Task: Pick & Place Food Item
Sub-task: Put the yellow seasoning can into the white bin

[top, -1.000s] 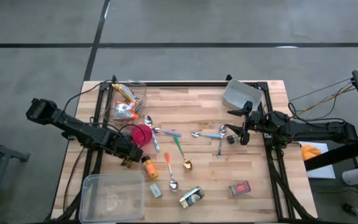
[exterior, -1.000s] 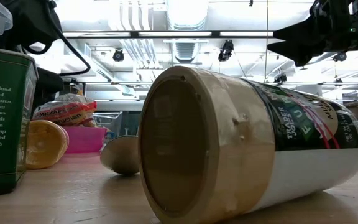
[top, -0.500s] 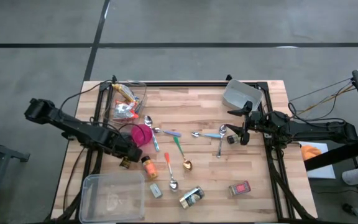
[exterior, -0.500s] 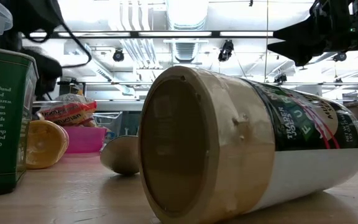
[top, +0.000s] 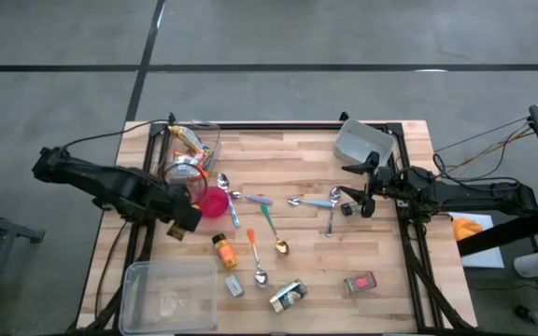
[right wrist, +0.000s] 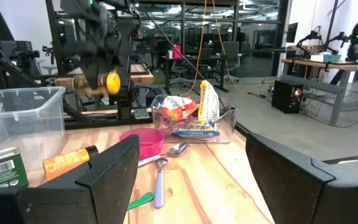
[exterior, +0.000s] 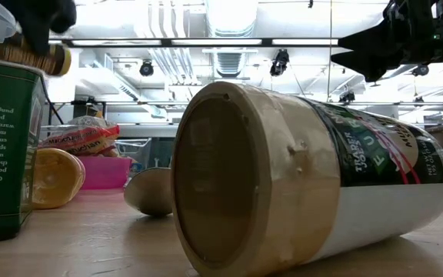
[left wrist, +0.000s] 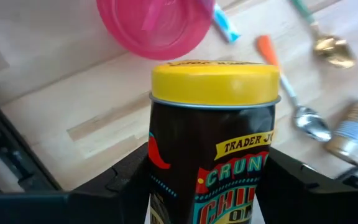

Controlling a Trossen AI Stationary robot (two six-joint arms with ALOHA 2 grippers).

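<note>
A dark jar (left wrist: 213,143) with a yellow lid (left wrist: 215,78) and a chili label hangs above the table's left side, with my left gripper (top: 181,220) shut on it. The low view shows the jar (exterior: 31,55) at the top left, and in the right wrist view the jar (right wrist: 95,84) shows far off. My right gripper (top: 366,193) waits open at the table's right side, with nothing between its fingers (right wrist: 107,168). A clear empty tub (top: 169,294) stands at the near left corner. My left gripper pinches the jar's dark body (left wrist: 166,180) between its two fingers (left wrist: 126,183), one on each side, below the lid. The fingers come steeply from above. The jar is lifted clear of the table and tilted, its lid end reaching out past the fingertips.
A pink bowl (top: 215,201) sits just beside the left gripper, and a clear bin of snack bags (top: 191,154) stands behind it. An orange bottle (top: 223,252), several spoons (top: 269,219), a green tin (top: 289,296), a red tin (top: 360,282) and a big jar on its side (exterior: 306,185) lie about.
My left gripper has gone up and a little toward the far edge with the jar in its hold. The jar, which stood low by the tub, now hangs clear of the table.
</note>
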